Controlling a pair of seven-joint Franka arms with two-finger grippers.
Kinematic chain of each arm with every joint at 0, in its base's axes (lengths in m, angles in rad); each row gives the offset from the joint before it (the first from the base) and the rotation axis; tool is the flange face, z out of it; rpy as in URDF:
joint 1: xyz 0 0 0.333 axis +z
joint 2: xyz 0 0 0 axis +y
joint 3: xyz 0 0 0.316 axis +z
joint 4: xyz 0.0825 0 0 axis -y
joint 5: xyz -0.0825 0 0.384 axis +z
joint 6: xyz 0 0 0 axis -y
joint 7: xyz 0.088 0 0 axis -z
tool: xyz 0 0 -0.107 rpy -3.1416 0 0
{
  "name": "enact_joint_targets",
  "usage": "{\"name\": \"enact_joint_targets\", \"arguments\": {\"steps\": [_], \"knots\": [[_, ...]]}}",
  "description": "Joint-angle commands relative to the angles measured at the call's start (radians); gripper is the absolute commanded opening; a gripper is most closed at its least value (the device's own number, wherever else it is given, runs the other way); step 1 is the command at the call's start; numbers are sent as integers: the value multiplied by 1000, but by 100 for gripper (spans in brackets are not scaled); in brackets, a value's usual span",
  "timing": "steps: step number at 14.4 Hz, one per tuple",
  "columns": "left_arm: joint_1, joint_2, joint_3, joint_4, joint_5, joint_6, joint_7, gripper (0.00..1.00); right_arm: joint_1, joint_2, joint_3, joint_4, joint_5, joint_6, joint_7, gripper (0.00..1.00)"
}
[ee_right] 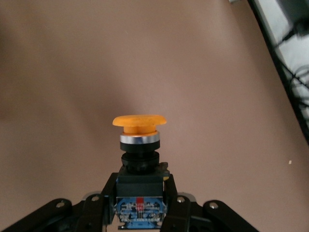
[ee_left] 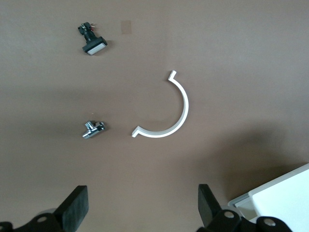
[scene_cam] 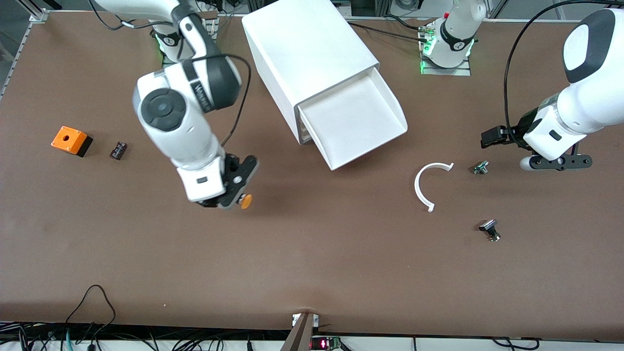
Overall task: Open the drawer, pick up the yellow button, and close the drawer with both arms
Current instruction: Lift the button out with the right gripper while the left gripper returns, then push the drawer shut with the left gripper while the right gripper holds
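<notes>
From the front, the right gripper [scene_cam: 233, 197] hangs over bare table, nearer the camera than the open drawer [scene_cam: 353, 122], clamped on the button [scene_cam: 246, 201]; the left wrist view shows the left gripper [ee_left: 142, 208] spread wide and empty; the right wrist view shows fingers [ee_right: 108, 191] pinching the button's dark body.

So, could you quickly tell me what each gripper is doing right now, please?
Left gripper: open, empty, over bare table.
Right gripper: shut on the button, over bare table.
</notes>
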Motion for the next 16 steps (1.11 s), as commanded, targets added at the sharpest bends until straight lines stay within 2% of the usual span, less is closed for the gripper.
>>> {"name": "enact_joint_targets", "arguments": {"steps": [1, 3, 5, 6, 10, 13, 15, 16], "knots": [[-48, 29, 0, -20, -20, 52, -146, 100, -35, 17, 31, -66, 10, 76, 35, 26], [-80, 47, -8, -72, -18, 130, -267, 100, -25, 66, 40, -69, 22, 87, 42, 26], [-86, 65, -42, -123, -20, 228, -343, 100, -27, 103, 40, -86, 149, 85, 56, 26], [-93, 67, -66, -155, -21, 280, -391, 100, -25, 109, 40, -99, 168, 93, 54, 26], [-117, 84, -134, -213, -21, 383, -606, 100, -25, 152, 58, -210, 175, 202, 39, 26], [-152, 111, -160, -222, -21, 429, -747, 100, -25, 166, 60, -320, 171, 367, 37, 26], [-157, 112, -192, -262, -21, 480, -818, 100, -25, 171, 61, -366, 166, 438, 37, 27], [-159, 112, -203, -273, -21, 487, -847, 100, -25, 172, 61, -373, 165, 441, 37, 34]]}}
